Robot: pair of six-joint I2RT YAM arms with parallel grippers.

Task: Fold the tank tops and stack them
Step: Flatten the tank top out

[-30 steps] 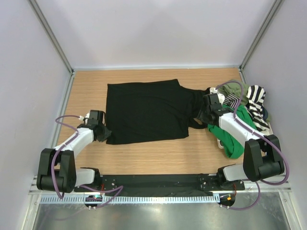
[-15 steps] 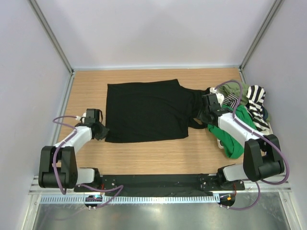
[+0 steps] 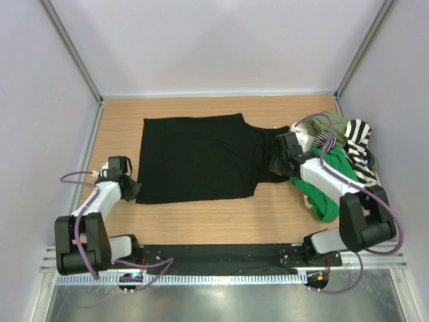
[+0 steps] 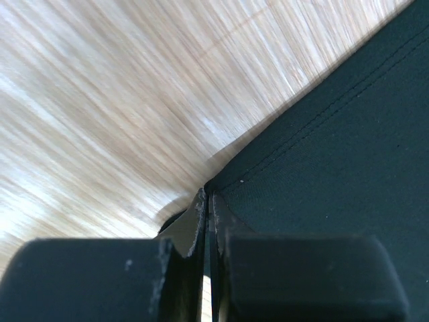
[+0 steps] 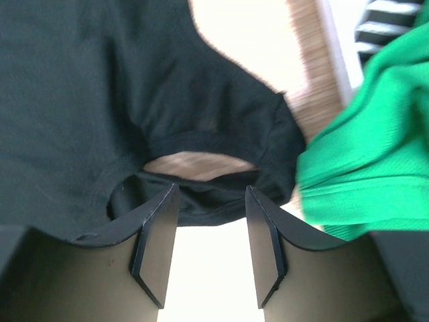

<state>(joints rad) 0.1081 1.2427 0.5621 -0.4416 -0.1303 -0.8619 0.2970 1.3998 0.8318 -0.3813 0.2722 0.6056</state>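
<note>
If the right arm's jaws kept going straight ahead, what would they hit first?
Most likely the black tank top: its strap end lies just ahead of the right gripper, between its open jaws, though depth is unclear.

Wooden tabletop (image 3: 201, 221), pale walls (image 3: 214, 47)

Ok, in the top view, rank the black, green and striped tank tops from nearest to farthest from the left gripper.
1. black tank top: its near left corner is pinched in the fingers of the left gripper.
2. green tank top: right side, towards the front.
3. striped tank top: far right, farther back.
</note>
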